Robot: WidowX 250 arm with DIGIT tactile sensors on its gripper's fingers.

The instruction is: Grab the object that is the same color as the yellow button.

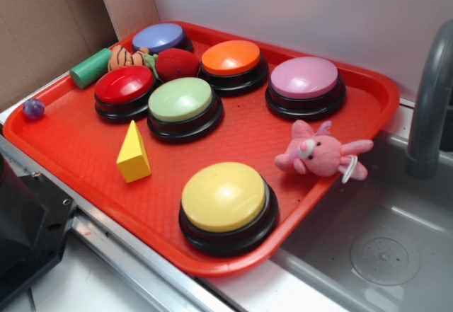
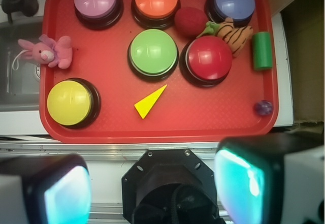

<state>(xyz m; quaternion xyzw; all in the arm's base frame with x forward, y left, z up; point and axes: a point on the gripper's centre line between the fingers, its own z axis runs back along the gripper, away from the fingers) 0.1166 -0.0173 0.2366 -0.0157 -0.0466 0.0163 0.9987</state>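
Note:
A small yellow wedge block (image 1: pixel 134 155) (image 2: pixel 149 102) stands on the red tray (image 1: pixel 85 149) (image 2: pixel 213 117), left of centre in the exterior view. The large yellow button (image 1: pixel 224 200) (image 2: pixel 70 102) sits at the tray's near corner. High above the tray's near edge, my gripper (image 2: pixel 152 186) is open; its two fingers (image 2: pixel 66 196) stand far apart with nothing between them, well clear of the wedge. It does not show in the exterior view.
On the tray are green (image 1: pixel 182 103), red (image 1: pixel 124 88), blue (image 1: pixel 160 39), orange (image 1: pixel 231 61) and pink (image 1: pixel 305 82) buttons, a red ball (image 1: pixel 176 63), a tiger toy (image 1: pixel 127 59) and a purple ball (image 1: pixel 33 107). A green cylinder (image 1: pixel 90 68) and pink plush (image 1: pixel 320 153) lie at its rim. A sink (image 1: pixel 382 241) and faucet (image 1: pixel 430 107) are right.

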